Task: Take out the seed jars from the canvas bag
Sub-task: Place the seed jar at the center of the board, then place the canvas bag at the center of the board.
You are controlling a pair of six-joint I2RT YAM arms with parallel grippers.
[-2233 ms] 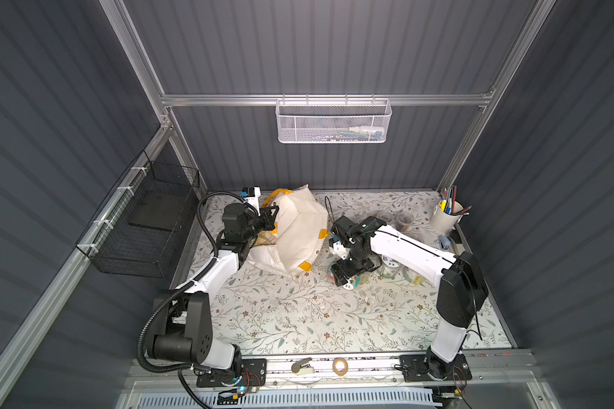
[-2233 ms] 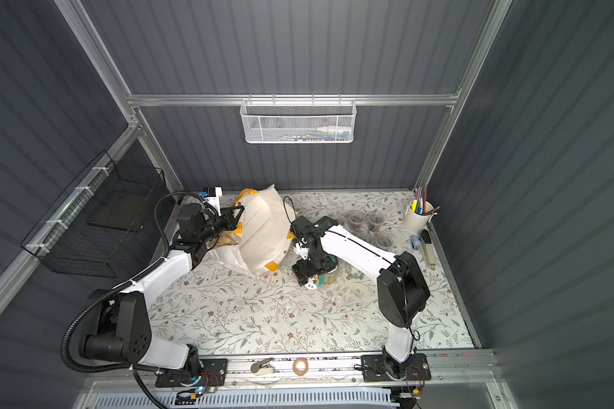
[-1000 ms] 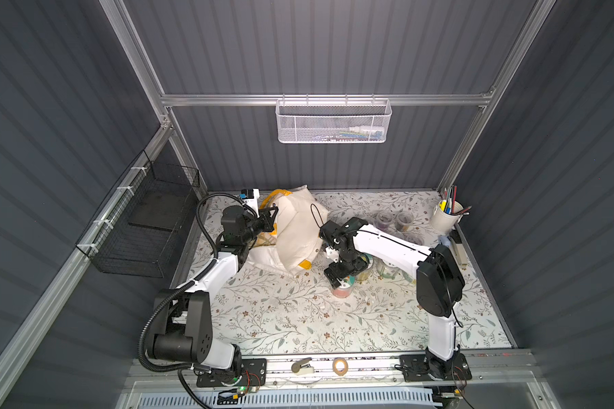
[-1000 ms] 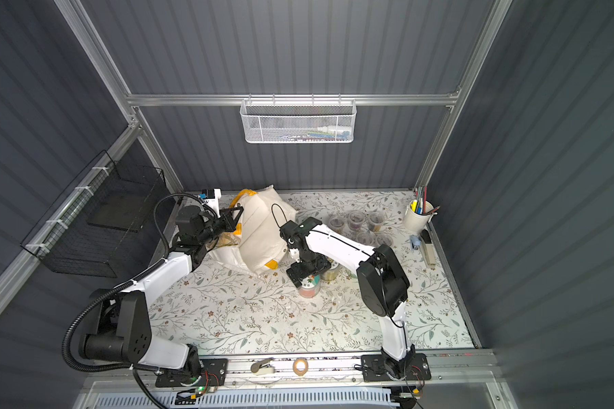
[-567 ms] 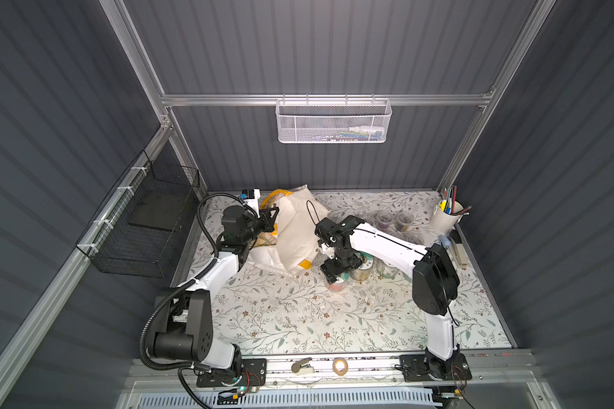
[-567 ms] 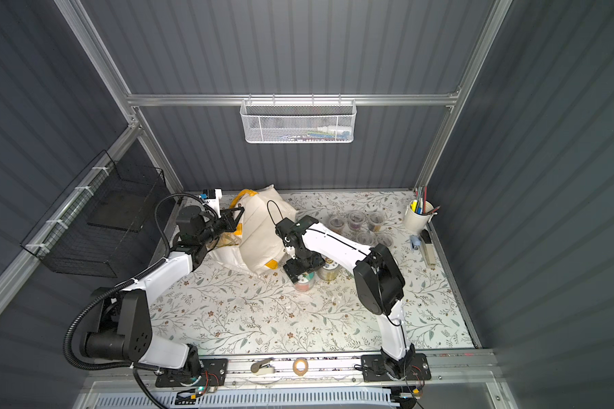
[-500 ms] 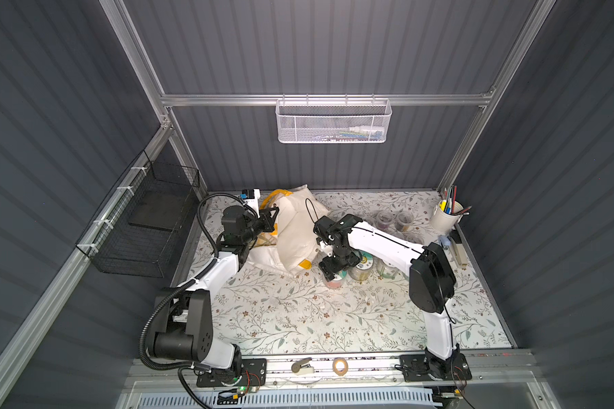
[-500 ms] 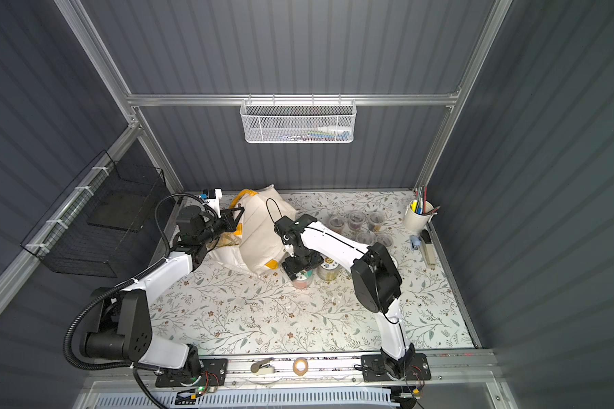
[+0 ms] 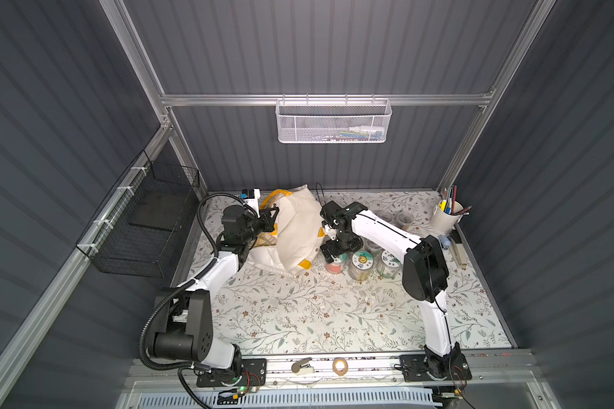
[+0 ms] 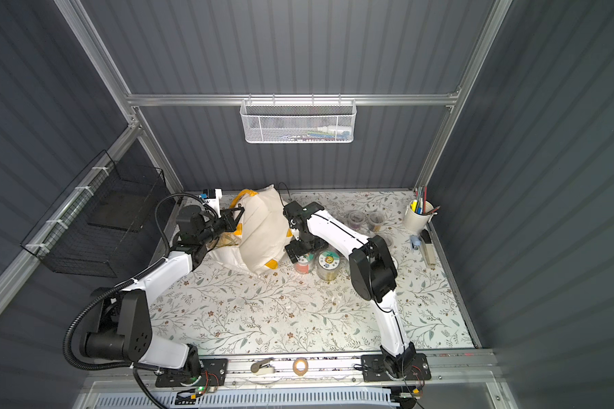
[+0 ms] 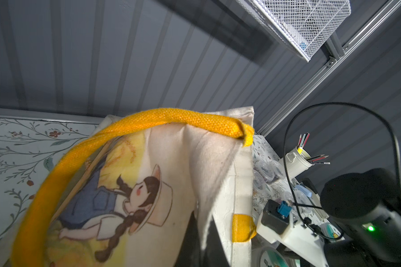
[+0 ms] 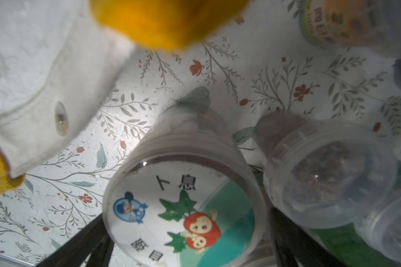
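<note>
inside of canvas bag [image 9: 298, 230] unseen; left gripper [image 9: 271, 223] tips indistinct against fabric

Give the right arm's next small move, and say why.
Probably lift the right gripper straight up. Its jaws look open around the pink-seed jar, which stands on the table beside the canvas bag, so that jar looks done.

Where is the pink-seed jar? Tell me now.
In both top views the pink-seed jar stands on the table just right of the canvas bag, beside a second pictured-lid jar, under the open right gripper.
</note>
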